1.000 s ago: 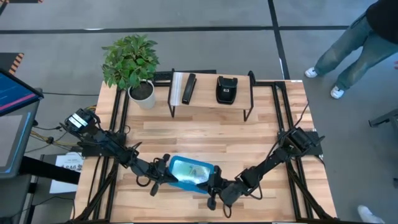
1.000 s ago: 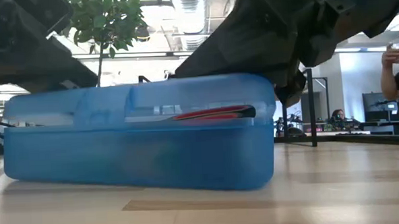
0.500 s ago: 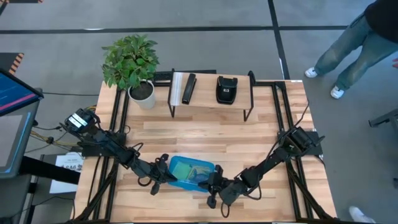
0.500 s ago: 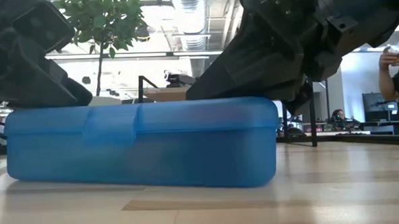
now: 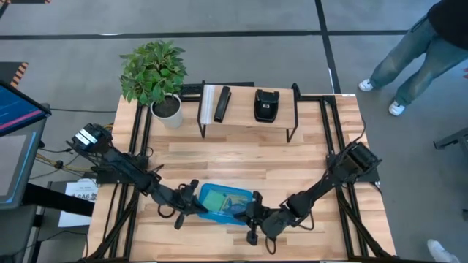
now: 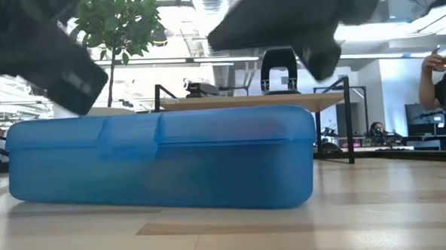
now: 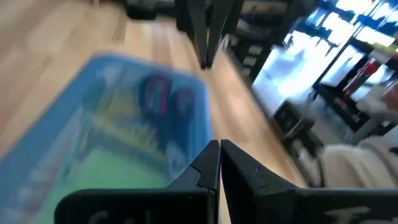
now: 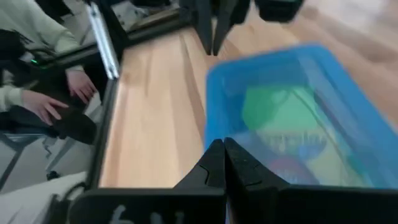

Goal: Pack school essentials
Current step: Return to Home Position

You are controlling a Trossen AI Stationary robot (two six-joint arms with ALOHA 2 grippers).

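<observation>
Blue box (image 5: 224,202) sits shut right between the left pincer (image 7: 219,147) and right pincer (image 8: 222,145), school essentials (image 8: 273,111) inside, both pincers pinched closed on nothing, so I'd lift straight up and away first so neither arm nudges it heading home.

black jointed left arm (image 5: 131,174) and right arm (image 5: 322,188), thinly cabled

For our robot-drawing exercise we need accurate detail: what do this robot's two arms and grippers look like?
Both the left arm and right arm are black: slim links between blocky joints, thin dark cables looping near the wrists. A white patch marks the left arm's base. The left gripper and right gripper each have two dark, wedge-tapered fingers.
</observation>
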